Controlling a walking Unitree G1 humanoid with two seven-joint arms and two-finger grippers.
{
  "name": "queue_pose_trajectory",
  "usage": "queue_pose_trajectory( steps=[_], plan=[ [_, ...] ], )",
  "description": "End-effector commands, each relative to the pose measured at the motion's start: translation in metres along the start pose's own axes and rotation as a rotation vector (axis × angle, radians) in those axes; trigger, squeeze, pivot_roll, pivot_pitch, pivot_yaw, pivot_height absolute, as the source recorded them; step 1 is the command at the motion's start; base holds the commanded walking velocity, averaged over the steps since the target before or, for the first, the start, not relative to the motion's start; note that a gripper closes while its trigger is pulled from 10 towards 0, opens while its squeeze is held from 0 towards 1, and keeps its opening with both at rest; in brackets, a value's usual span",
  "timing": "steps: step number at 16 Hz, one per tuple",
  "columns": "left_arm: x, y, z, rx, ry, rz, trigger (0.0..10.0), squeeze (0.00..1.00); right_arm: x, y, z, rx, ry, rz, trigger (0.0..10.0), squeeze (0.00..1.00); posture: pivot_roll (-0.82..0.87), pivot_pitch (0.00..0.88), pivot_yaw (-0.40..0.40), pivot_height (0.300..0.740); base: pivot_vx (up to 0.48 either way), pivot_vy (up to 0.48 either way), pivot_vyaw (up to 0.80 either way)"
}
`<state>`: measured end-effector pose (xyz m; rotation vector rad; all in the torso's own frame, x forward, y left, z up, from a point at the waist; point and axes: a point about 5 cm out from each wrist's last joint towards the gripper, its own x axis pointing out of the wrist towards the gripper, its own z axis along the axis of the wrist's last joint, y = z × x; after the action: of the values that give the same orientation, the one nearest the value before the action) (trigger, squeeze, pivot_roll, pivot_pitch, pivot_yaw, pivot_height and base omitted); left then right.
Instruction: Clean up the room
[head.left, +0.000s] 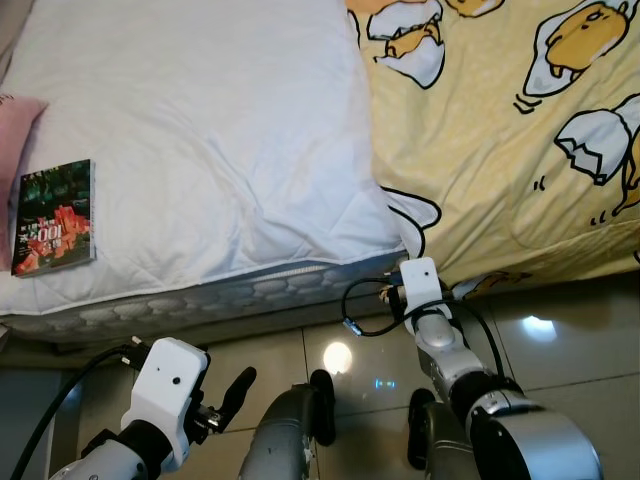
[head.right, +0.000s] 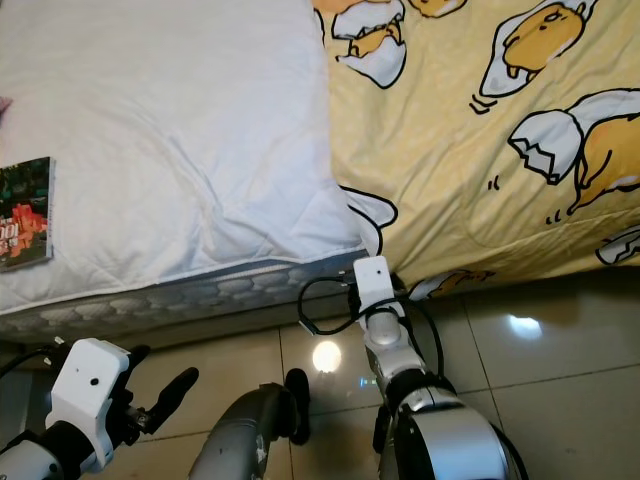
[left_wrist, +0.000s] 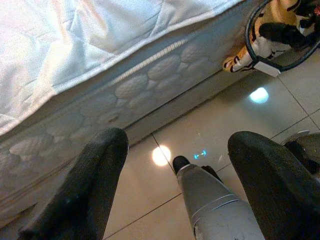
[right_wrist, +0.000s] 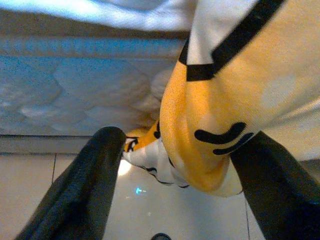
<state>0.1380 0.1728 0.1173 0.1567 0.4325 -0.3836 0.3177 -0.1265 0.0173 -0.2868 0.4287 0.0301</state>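
Hanging quilt (right_wrist: 210, 125) between right gripper (right_wrist: 175, 185) jaws

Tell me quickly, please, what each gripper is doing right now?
Left gripper: jaws open, empty, above the tiled floor.
Right gripper: jaws open around the yellow cartoon-print blanket's hanging edge.

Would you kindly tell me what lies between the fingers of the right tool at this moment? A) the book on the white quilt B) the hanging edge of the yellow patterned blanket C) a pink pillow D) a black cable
B: in the right wrist view, the yellow blanket's hanging edge droops between the open fingers of the right tool, beside the mattress.
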Motion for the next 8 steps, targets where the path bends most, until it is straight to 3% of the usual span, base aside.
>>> queue_pose_trajectory(
  steps=[1,3,8],
  plan=[
    [-0.004,0.0,-0.004,-0.001,0.033,0.013,10.0,0.0,-0.004,0.014,-0.009,-0.025,0.037,0.055,0.0,0.0,0.29,0.387,0.208,0.74,0.0,0.0,0.0],
    [-0.001,-0.002,-0.003,-0.006,0.031,0.008,10.0,0.0,-0.004,0.015,-0.01,-0.01,0.054,0.081,0.0,0.0,0.28,0.387,0.203,0.74,0.0,0.0,0.0],
    [0.002,-0.007,-0.003,-0.025,0.026,0.008,10.0,0.0,-0.015,0.035,-0.028,0.009,0.082,0.183,0.0,0.0,0.26,0.388,0.18,0.74,0.0,0.0,0.0]
  ],
)
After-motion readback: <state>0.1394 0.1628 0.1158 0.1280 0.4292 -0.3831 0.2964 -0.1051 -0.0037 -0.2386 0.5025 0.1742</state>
